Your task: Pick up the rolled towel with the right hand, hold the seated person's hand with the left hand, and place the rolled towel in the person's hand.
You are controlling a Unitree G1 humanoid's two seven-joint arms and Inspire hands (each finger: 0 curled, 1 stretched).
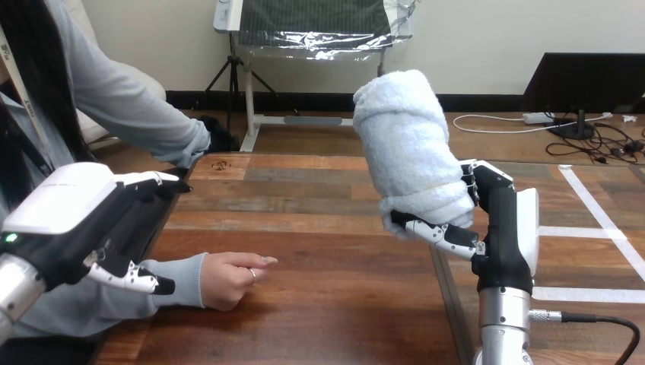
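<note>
Now, over the wooden table (pixel 342 304), the rolled towel (pixel 411 144) stands upright in the right hand (pixel 502 228), whose fingers wrap around its lower end. It looks soft and light, so a grip nearer the middle seems safer. The left hand (pixel 84 220) is open near the person's hand (pixel 232 277), not holding it.

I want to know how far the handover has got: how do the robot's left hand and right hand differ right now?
Grasp: the right hand is curled round the rolled towel, while the left hand has straight fingers and holds nothing.
Place: the right hand is raised over the table with the towel upright. The left hand is at the view's left, short of the person's hand, which rests curled on the table.
Shared: both are black with white shells.
</note>
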